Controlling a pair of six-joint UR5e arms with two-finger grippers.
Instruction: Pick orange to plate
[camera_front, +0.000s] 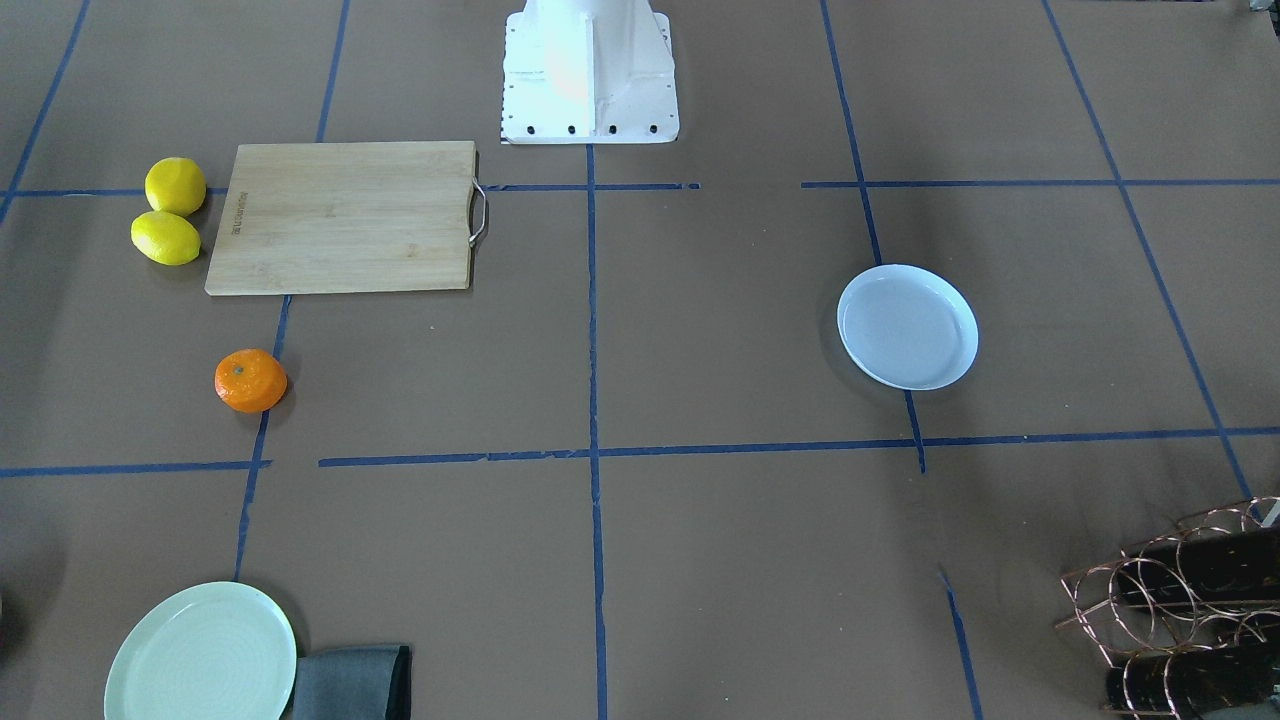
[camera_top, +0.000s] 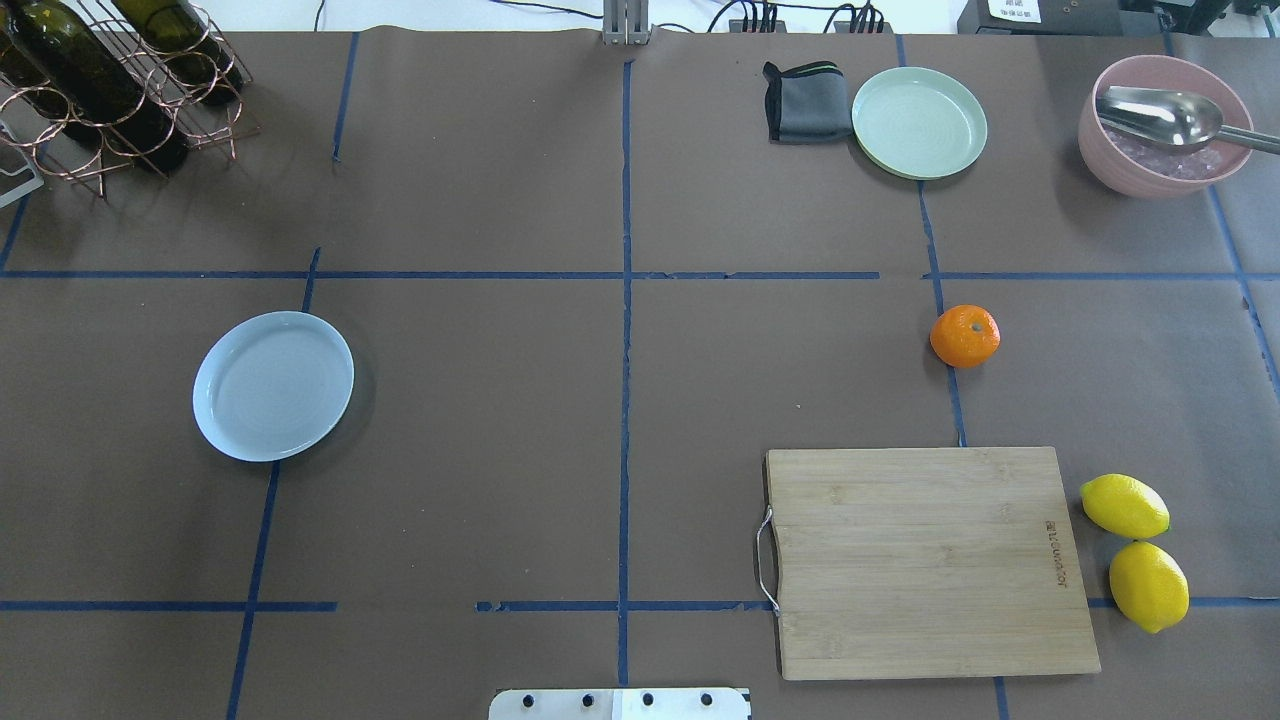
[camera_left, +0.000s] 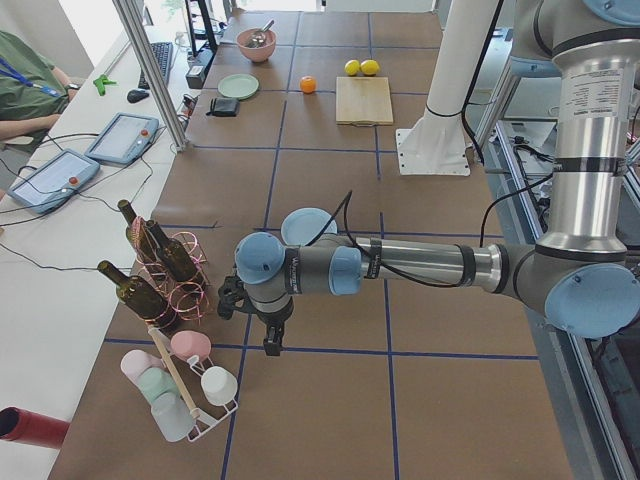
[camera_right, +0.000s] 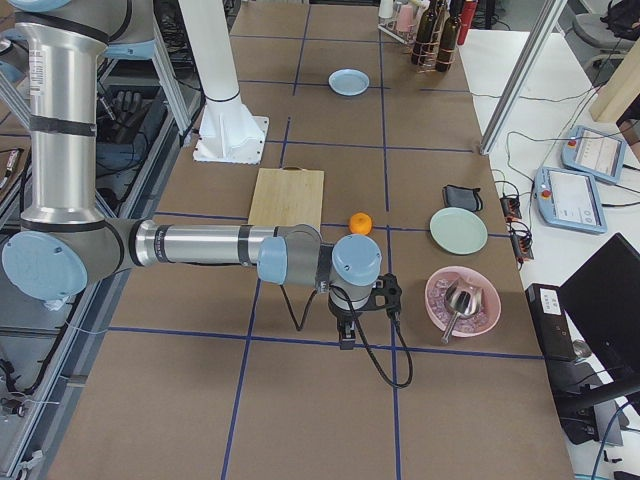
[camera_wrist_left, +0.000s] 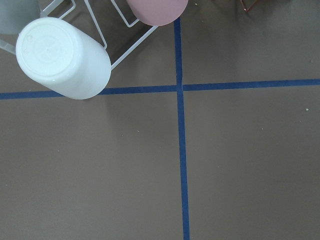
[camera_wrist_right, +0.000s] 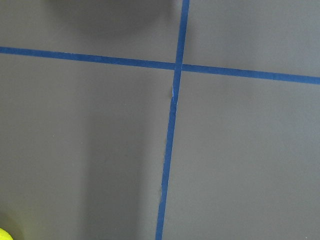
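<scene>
The orange (camera_top: 965, 336) lies on the brown table on my right side, beyond the cutting board; it also shows as the orange (camera_front: 250, 380) and the orange (camera_right: 361, 223). The pale bluish plate (camera_top: 273, 385) sits bare on my left side, seen too as the plate (camera_front: 907, 326). My left gripper (camera_left: 262, 335) hangs over the table's left end near the cup rack, far from both. The right gripper (camera_right: 365, 320) hovers over the right end, a short way outward from the orange. Both show only in the side views, so I cannot tell whether they are open or shut.
A wooden cutting board (camera_top: 930, 560) lies near my base, with two lemons (camera_top: 1135, 540) beside it. A green plate (camera_top: 919, 122), grey cloth (camera_top: 805, 100) and pink bowl with spoon (camera_top: 1165, 125) sit far right. A bottle rack (camera_top: 100, 90) stands far left, with a white cup (camera_wrist_left: 62, 57) on a cup rack.
</scene>
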